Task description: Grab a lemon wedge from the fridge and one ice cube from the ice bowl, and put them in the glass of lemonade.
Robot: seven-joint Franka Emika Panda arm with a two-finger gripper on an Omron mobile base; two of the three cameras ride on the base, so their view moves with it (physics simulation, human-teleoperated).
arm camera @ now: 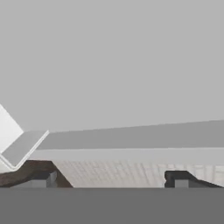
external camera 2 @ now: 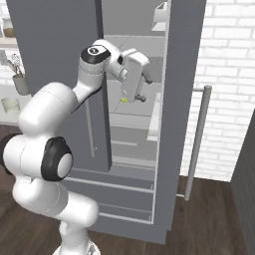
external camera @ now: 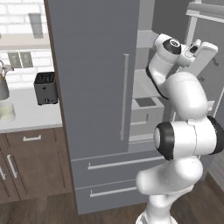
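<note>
The white arm is reaching into the tall grey two-door fridge (external camera 2: 55, 60), whose right door is standing open to give access to the shelves. Its gripper (external camera 2: 140, 97) is hanging wide open and empty out by the open door, facing away from the tiny yellow lemon wedge (external camera 2: 123, 99) on the shelf, not lined up for a grasp.

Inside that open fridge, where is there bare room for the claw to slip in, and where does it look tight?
The fridge shelf right of the lemon wedge, toward the open door, looks bare. The shelf below it looks bare too. Tightest is by the open door, where the open claw hangs facing its inner side.
</note>
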